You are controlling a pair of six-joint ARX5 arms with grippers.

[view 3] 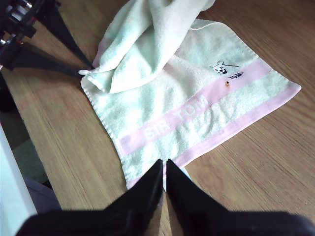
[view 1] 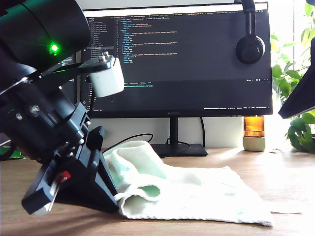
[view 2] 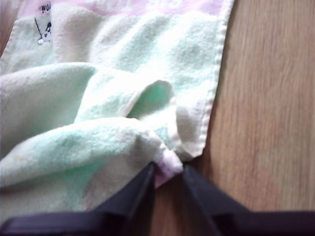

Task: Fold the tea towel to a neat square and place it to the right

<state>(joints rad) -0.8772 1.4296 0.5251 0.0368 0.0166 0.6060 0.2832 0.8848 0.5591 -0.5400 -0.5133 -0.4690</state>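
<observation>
Starting at the exterior view's left, found my first gripper (view 1: 112, 196) low on the desk (view 1: 275, 172), jaws clamped on a corner of the tea towel (view 1: 197, 191). Saw that corner rolled over into a loose hump, with the rest of the cloth lying flat on the wood toward the exterior view's right. Found my second gripper (view 3: 164, 169) above the pink-banded edge, jaws together and nothing seen between them.

Judged the cloth light, soft and floppy, not slippery, likely to sag and wrinkle. Best taken at a corner or along the hem, pinching only one layer.

Noted a smooth wooden top, so probably easy to drag the cloth on. Behind it saw a dark monitor (view 1: 197, 49), headphones (view 1: 250, 46) hung on its corner, an orange jar (view 1: 254, 132) and green plants (view 1: 300, 128) in bright light.
</observation>
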